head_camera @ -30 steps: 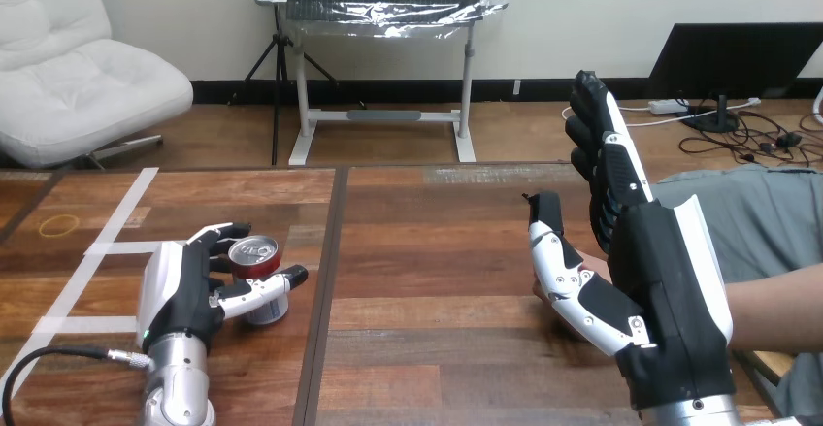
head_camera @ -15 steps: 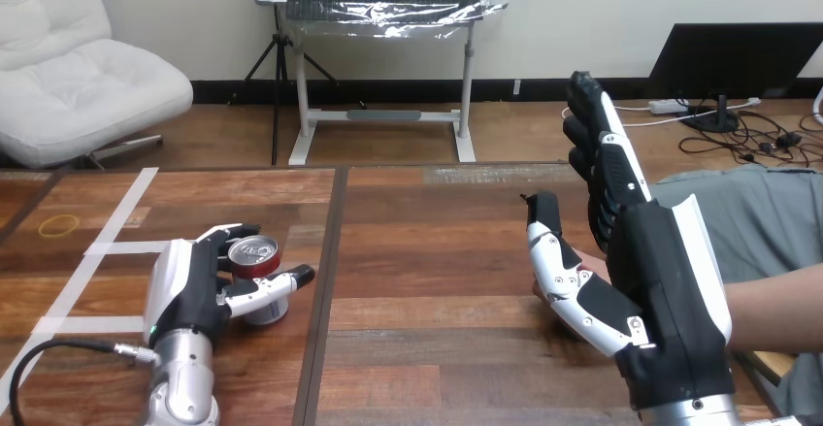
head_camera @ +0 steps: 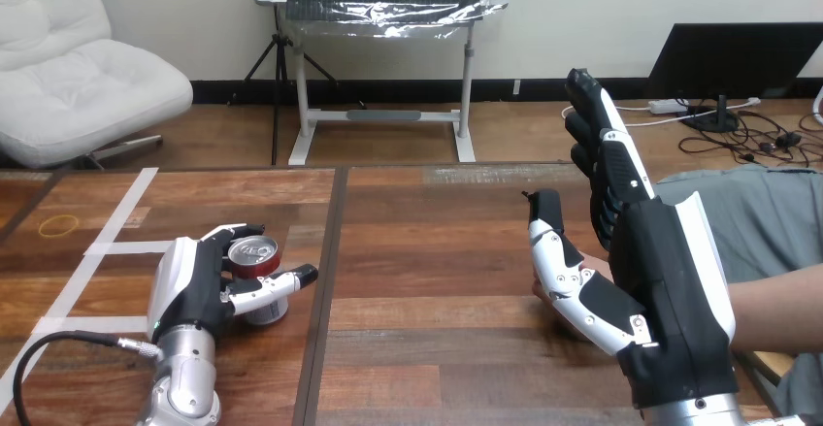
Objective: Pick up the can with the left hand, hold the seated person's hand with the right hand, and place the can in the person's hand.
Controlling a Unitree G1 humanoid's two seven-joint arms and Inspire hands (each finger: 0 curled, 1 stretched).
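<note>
Farther from us than the right hand, the robot's left hand (head_camera: pixel 189 290) lies on the table (head_camera: pixel 427 251) wrapped about the can (head_camera: pixel 254 251), thumb crossing the can's near face and fingers hooked round its far side. The can stands upright and, as far as we can judge, has not yet left the wood. Well to the right of the can, past the dark seam (head_camera: pixel 328 251) in the boards, the right hand (head_camera: pixel 670 290) stands on edge with fingers straight up and thumb spread wide, an open hand rather than a clasp. The person's hand (head_camera: pixel 594 269) shows as a sliver between that thumb and palm, the forearm (head_camera: pixel 776 305) running off further right of the can; we cannot tell whether the two touch. Beyond the can, to its left, strips of white tape (head_camera: pixel 112 247) and a yellow elastic band (head_camera: pixel 60 223) lie on the boards. We judge the pick-up to be the step in hand, with the hold on the person and the handover both to come. The risks from here: a loose hold on the smooth, round wall could let the can tilt or slide out on the lift. And with the receiving palm largely hidden behind the right hand, a can brought there could strike the robot's own thumb or roll off an unsupported hand.
</note>
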